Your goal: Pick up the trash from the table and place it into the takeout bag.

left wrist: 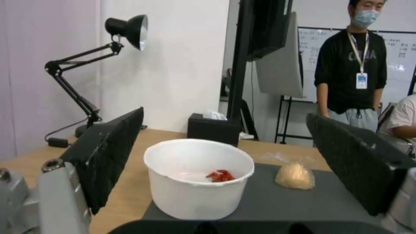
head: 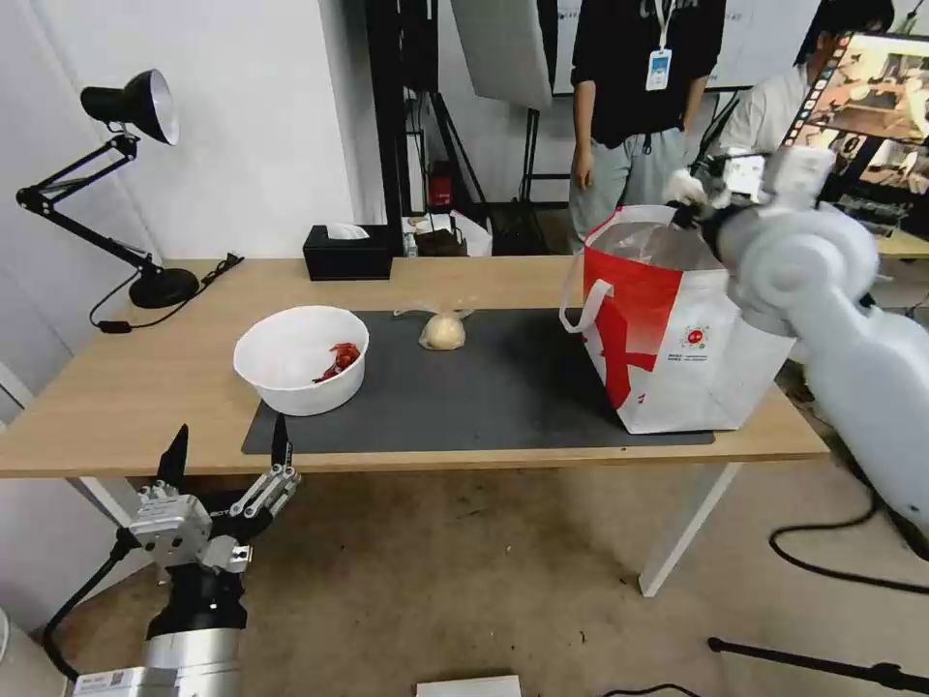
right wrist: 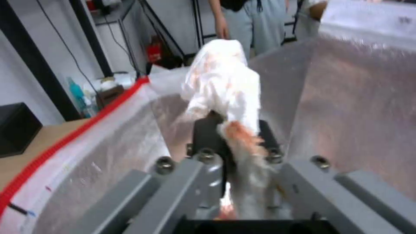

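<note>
Now | right hand (right wrist: 229,130) pinches tissue (right wrist: 223,87) (orange-stained) | over takeout bag (right wrist: 346,107)

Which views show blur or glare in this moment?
Right wrist view: the crumpled white tissue in the right gripper is smeared, and the takeout bag foil glares. Left wrist view: soft throughout. Head view: sharp except for the blurred right arm and gripper, evenly lit.
</note>
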